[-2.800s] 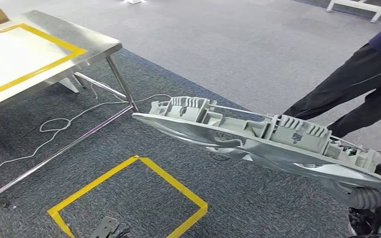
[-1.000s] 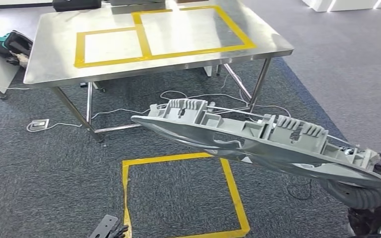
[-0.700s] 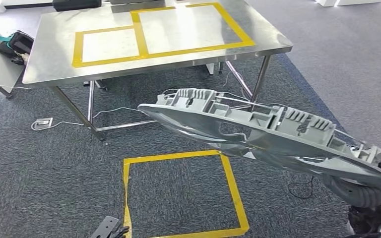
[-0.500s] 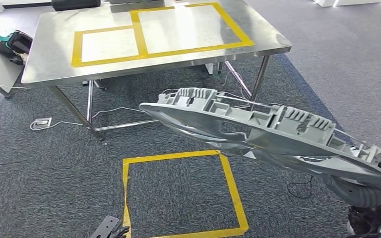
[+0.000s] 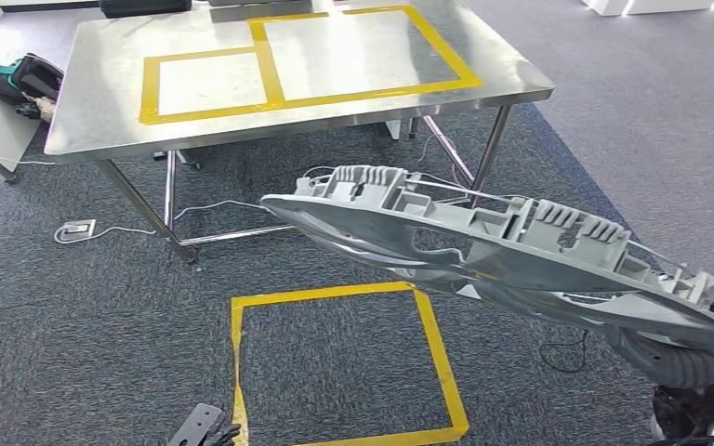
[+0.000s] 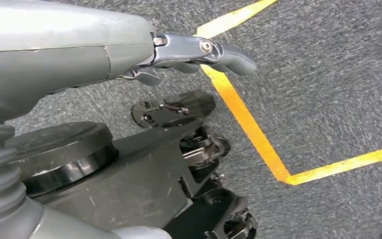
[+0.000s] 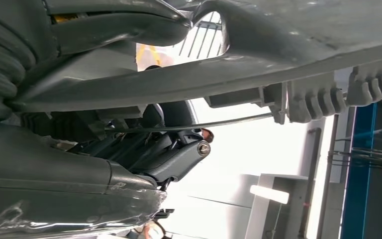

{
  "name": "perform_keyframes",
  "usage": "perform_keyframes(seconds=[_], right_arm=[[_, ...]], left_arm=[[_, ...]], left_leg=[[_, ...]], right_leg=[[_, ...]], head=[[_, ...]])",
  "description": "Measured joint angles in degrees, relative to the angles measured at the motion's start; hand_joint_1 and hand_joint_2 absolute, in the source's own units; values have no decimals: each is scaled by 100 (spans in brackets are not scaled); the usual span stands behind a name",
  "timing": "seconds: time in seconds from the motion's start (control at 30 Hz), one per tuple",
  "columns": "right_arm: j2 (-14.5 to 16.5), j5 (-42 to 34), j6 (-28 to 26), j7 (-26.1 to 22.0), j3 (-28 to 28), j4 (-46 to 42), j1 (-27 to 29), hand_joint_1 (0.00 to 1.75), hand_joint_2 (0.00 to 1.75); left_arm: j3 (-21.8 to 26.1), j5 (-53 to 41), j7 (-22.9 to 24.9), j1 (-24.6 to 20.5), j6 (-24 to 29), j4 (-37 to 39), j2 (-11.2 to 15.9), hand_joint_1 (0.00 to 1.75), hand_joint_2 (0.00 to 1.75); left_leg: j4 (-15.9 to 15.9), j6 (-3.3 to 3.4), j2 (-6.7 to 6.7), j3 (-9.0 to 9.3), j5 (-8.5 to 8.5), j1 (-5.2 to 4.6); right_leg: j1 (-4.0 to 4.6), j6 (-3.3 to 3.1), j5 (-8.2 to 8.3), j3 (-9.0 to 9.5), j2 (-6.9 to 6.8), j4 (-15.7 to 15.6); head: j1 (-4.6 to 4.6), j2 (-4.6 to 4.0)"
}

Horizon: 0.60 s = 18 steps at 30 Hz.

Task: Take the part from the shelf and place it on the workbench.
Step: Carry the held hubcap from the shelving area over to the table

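Head view: long grey moulded part (image 5: 483,246) held in the air over the carpet, long axis running from near right to far left, its free end pointing toward the steel worktop (image 5: 102,111). Ribbed side faces up, smooth curved side down; the far-left tip sits a little higher than the near-right end. Right hand (image 5: 688,358) carries the part at its near-right end, mostly hidden beneath it. Worktop stands beyond, marked with yellow tape rectangles (image 5: 270,60); the part is well short of it. A yellow tape square (image 5: 335,362) lies on the floor below the part. Left hand (image 5: 206,429) shows at the near edge, low, holding nothing.

Left wrist view: left hand (image 6: 189,50) hangs over the carpet by a yellow tape line; fingers (image 6: 229,52) loosely extended, apart, touching nothing.

Right wrist view: the part (image 7: 298,45) rests across the right hand (image 7: 144,154); the thumb lies over its edge and the dark fingers (image 7: 179,154) curl under it, gripping
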Motion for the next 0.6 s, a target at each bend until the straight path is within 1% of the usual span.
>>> perform_keyframes(seconds=[0.07,0.1,0.13,0.17,0.2,0.23,0.27,0.3,0.33,0.37,0.4,0.43,0.47,0.5,0.53,0.57,0.6], right_arm=[[0,3,3,0,0,-1,-9,175,175],[0,5,5,-1,0,-2,-22,175,175],[0,7,7,-2,-1,-3,-43,175,175],[0,9,8,-2,-1,-3,-65,175,175],[0,11,9,-2,-1,-3,-80,175,175],[0,17,10,1,-1,-2,-89,175,175],[0,25,12,4,-1,-2,-90,175,175],[0,34,14,8,-1,-1,-89,175,175],[0,42,16,12,-1,-1,-89,175,175],[0,47,17,13,-1,-1,-90,175,175],[0,49,18,13,-1,1,-91,175,175],[0,50,20,14,-1,4,-96,175,175],[-1,51,23,15,-2,8,-101,175,175],[-1,52,28,17,-5,10,-103,175,175],[-2,57,38,20,-7,12,-110,175,175],[-2,61,47,22,-9,8,-113,175,175],[-3,65,55,24,-11,2,-116,175,175]], left_arm=[[0,-1,19,-6,8,-1,-4,0,175],[0,-2,23,-7,10,-1,-6,0,175],[0,-2,26,-5,12,-2,-8,0,175],[0,-2,27,-3,15,-2,-9,0,175],[0,-2,28,1,18,-1,-9,0,175],[0,-2,30,7,21,-1,-9,0,175],[0,-2,35,16,24,0,-9,0,175],[0,-2,41,27,26,0,-10,0,175],[0,-2,46,35,27,0,-11,0,175],[0,-2,50,40,28,0,-13,0,175],[0,-2,51,43,29,0,-13,0,175],[0,-2,53,43,34,0,-9,0,175],[0,-2,55,40,40,0,-6,0,175],[0,-2,58,37,46,0,-2,0,175],[0,-2,61,32,54,0,0,0,175],[0,-2,62,20,58,0,1,0,175],[0,-2,62,8,62,-1,-1,0,175]], left_leg=[[-55,82,14,50,-61,0],[-83,124,23,98,-95,8],[-89,158,38,151,-128,14],[-90,181,57,198,-145,19],[-88,193,77,234,-175,17],[-87,196,99,268,-209,17],[-85,186,114,310,-250,20],[-83,170,123,367,-293,29],[-80,145,128,442,-342,44],[-74,109,127,531,-398,64],[-66,64,127,611,-464,77],[-44,22,122,685,-538,88],[-36,-17,118,729,-609,90],[-31,-51,115,765,-661,89],[-22,-74,115,792,-682,94],[31,-98,124,765,-655,96],[215,-125,180,669,-550,98]], right_leg=[[0,56,34,0,-22,48],[9,75,14,-22,-77,131],[17,81,-76,-92,-144,277],[22,82,-219,-229,-211,537],[26,90,-386,-417,-259,901],[24,101,-537,-643,-278,1287],[19,114,-617,-835,-289,1571],[11,125,-603,-938,-298,1670],[-2,145,-495,-925,-304,1542],[-23,178,-313,-810,-308,1222],[-58,236,-72,-647,-304,805],[-81,263,68,-508,-296,453],[-88,242,150,-396,-286,221],[-84,189,174,-337,-278,115],[-62,97,106,-309,-276,116],[-56,26,92,-266,-277,122],[-60,-25,74,-227,-285,113]], head=[[2,0],[16,0],[35,0],[49,0],[68,0],[73,0],[73,0],[76,0],[75,0],[77,0],[81,0],[92,0],[94,0],[98,0],[96,0],[88,0],[90,0]])
